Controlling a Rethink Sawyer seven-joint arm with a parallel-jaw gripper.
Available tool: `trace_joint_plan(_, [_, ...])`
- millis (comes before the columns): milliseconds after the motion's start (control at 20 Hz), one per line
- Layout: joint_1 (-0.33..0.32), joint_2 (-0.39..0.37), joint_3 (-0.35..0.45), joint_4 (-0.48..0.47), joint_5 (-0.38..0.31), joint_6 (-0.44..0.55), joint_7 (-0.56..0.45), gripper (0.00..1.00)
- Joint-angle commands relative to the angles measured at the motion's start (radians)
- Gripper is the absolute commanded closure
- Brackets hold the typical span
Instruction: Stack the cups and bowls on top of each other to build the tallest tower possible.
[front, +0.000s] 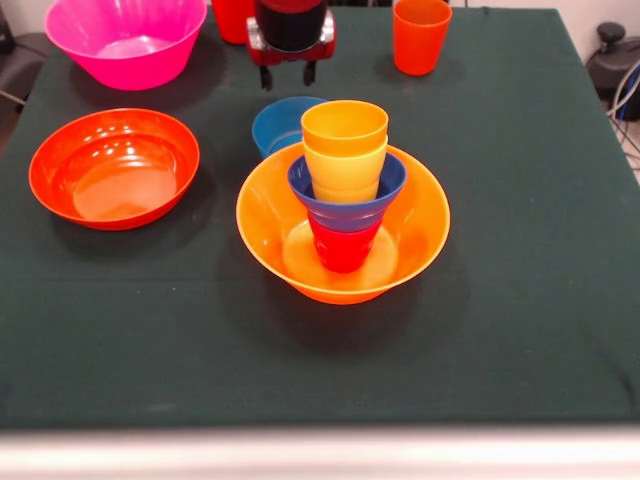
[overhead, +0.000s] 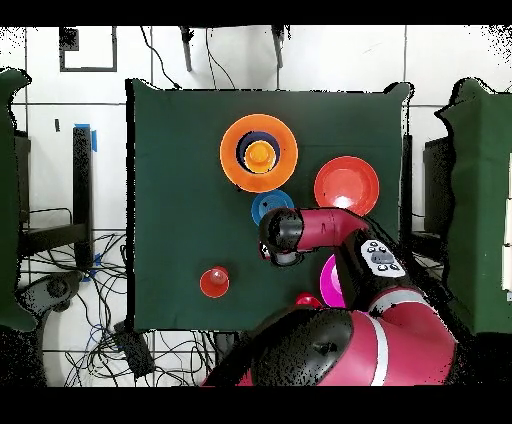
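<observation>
The tower stands mid-table: a big yellow-orange bowl (front: 420, 235) holds a red cup (front: 343, 250), with a small dark blue bowl (front: 392, 185) on it and a yellow cup (front: 345, 170) and an orange-yellow cup (front: 345, 128) nested on top. In the overhead view the tower (overhead: 259, 153) is at the far middle. A light blue bowl (front: 275, 125) sits just behind it. My gripper (front: 288, 74) hangs open and empty above the table, behind the light blue bowl (overhead: 268, 207).
A wide orange-red bowl (front: 113, 167) lies at the left and a big pink bowl (front: 125, 40) at the back left. An orange cup (front: 420, 35) stands at the back right. A red cup (front: 232, 18) stands beside my gripper. My arm (overhead: 330, 228) covers part of the pink bowl in the overhead view.
</observation>
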Motion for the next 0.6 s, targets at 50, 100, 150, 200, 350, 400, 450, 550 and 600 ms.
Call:
trace_joint_plan(50, [0.027, 0.064, 0.071, -0.122, -0.095, -0.074, -0.094, 0.00])
trace_joint_plan(100, [0.029, 0.072, 0.070, -0.131, -0.100, -0.079, -0.089, 0.00])
trace_joint_plan(150, [0.033, 0.078, 0.066, -0.139, -0.108, -0.082, -0.086, 0.00])
trace_joint_plan(200, [0.034, 0.082, 0.066, -0.148, -0.113, -0.081, -0.088, 0.00])
trace_joint_plan(350, [0.039, 0.104, 0.067, -0.181, -0.137, -0.090, -0.101, 0.00])
trace_joint_plan(400, [0.041, 0.102, 0.066, -0.187, -0.145, -0.092, -0.104, 0.00])
trace_joint_plan(450, [0.042, 0.095, 0.065, -0.181, -0.148, -0.094, -0.102, 0.00])
trace_joint_plan(550, [0.046, 0.088, 0.064, -0.183, -0.152, -0.092, -0.098, 0.00])
trace_joint_plan(600, [0.045, 0.086, 0.066, -0.184, -0.151, -0.088, -0.099, 0.00])
